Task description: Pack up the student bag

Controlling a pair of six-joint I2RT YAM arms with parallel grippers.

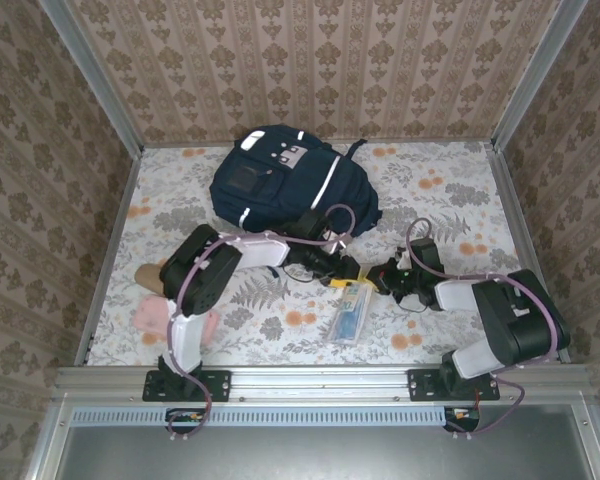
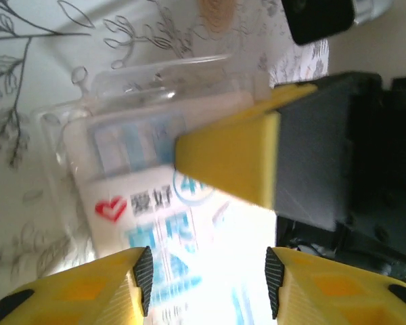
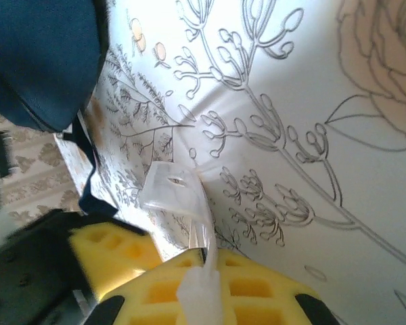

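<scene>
The student bag (image 1: 292, 180) lies at the far middle of the desk (image 1: 460, 210), soft, limp, likely light, best taken by its strap (image 1: 357, 148); the right hand (image 3: 203, 261) pinches the blister pack (image 1: 350, 312); the left hand (image 2: 206, 271) gapes above it.

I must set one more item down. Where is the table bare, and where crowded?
Bare: the cloth right of the student bag, up to the wall, and left of it. Crowded: the middle, where left gripper and right gripper meet at the clear pack, and beside the pink thing.
</scene>
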